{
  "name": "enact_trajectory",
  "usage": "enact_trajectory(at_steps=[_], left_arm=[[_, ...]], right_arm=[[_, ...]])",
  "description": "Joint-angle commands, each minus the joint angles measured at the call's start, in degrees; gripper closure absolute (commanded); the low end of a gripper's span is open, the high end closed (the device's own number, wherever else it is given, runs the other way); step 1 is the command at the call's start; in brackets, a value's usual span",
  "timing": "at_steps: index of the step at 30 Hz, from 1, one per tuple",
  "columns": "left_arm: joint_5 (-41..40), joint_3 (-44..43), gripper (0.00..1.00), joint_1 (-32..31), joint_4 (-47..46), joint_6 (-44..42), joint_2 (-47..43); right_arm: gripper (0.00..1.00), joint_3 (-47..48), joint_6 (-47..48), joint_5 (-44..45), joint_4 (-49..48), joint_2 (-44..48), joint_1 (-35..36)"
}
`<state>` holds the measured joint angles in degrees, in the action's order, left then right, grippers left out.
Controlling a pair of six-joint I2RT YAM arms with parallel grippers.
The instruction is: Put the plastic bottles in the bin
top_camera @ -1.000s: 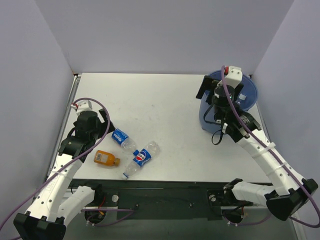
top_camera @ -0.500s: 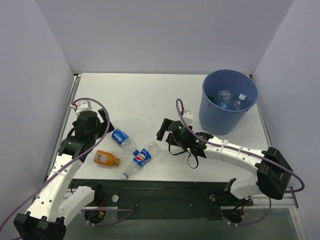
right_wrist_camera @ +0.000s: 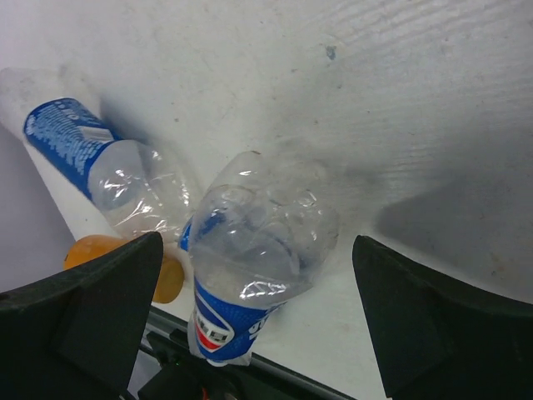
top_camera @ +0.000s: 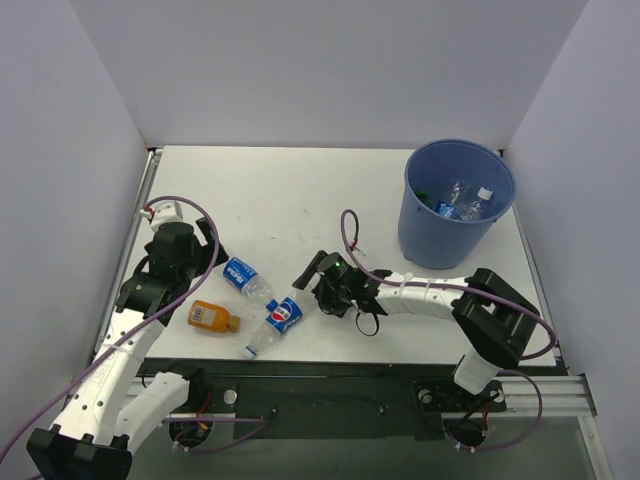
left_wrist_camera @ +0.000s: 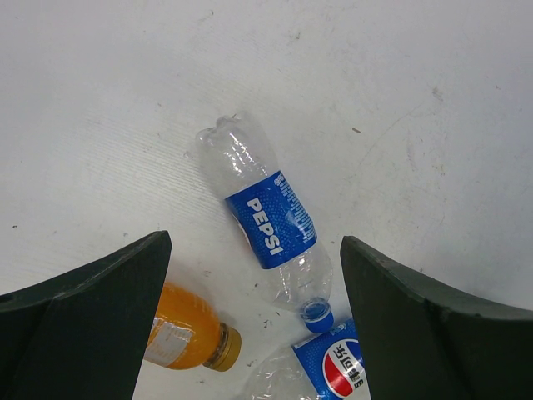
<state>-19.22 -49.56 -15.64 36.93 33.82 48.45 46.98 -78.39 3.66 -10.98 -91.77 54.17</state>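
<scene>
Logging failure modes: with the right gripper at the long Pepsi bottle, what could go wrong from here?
The open right gripper straddles the long bottle at its base end, so it may slip when lifted. The short Pepsi bottle and orange bottle lie close by and could be knocked. The open left gripper hangs over the same cluster; arms might clash.

The bin [top_camera: 430, 235] is plain blue. The tabletop [top_camera: 300, 190] is white with faint grey scuffs. A clear Pepsi bottle [left_wrist_camera: 271, 221] wears a blue label with white lettering and a blue cap. The second Pepsi bottle [right_wrist_camera: 250, 275], also clear, has a blue label with a red, white and blue globe. The stubby bottle [left_wrist_camera: 187, 337] is orange with a pale label. The left arm [top_camera: 105, 385] and right arm [top_camera: 435, 292] are white with black joints.
</scene>
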Motion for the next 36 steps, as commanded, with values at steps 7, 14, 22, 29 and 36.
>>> enact_trajectory(at_steps=[7,14,22,29,36], left_arm=[[-0.11,-0.10,0.06,0.35,-1.51,-0.69,-0.72],[-0.20,-0.19,0.05,0.35,-1.60,-0.69,-0.46],[-0.38,-0.10,0.06,0.35,-1.51,-0.60,-0.81],[-0.20,-0.19,0.06,0.35,-1.59,-0.60,-0.63],[-0.02,-0.10,0.06,0.35,-1.68,-0.60,-0.55]], right_arm=[[0.11,4.08,-7.13,-2.78,3.16,-6.05,1.99],[0.37,2.68,-8.01,-0.42,4.21,-5.27,1.90],[0.45,3.20,-0.55,9.93,10.70,2.62,1.11],[0.48,9.08,21.13,28.84,18.80,18.44,0.67],[0.55,18.92,45.22,42.56,16.96,29.88,-3.45]])
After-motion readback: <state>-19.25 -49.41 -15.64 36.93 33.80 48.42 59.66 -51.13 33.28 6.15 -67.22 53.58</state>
